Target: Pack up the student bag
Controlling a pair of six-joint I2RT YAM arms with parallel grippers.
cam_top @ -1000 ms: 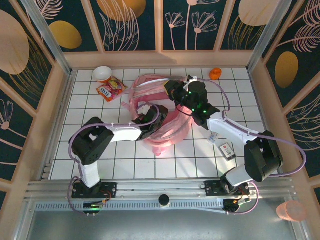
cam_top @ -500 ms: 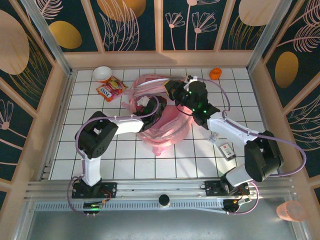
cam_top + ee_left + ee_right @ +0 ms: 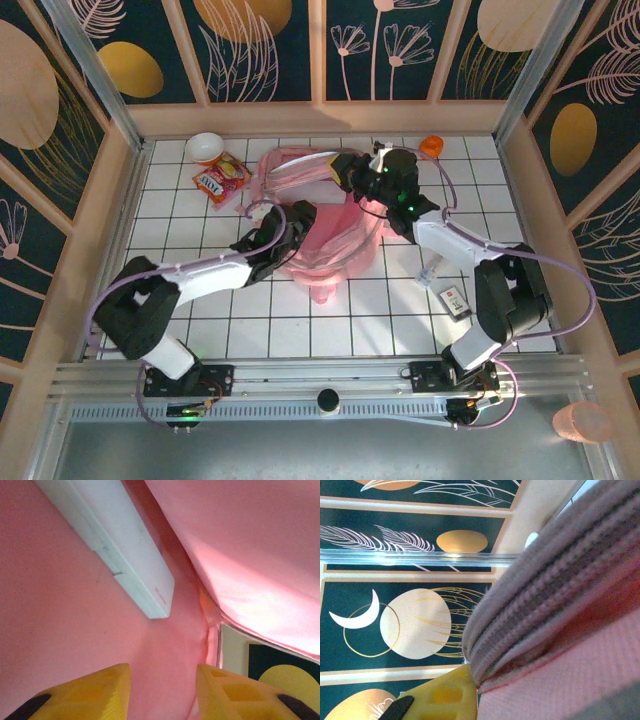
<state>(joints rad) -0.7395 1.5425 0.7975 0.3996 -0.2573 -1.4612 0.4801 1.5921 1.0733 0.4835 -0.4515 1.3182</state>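
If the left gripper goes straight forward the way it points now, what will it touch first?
Probably the pink inner fabric of the student bag, just ahead of the open left gripper. The white box lies up and left of that line; depth is unclear, so it might be met too.

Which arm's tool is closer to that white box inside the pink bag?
Left. The left tool sits open inside the student bag, white box just ahead; the right tool grips the bag's far rim.
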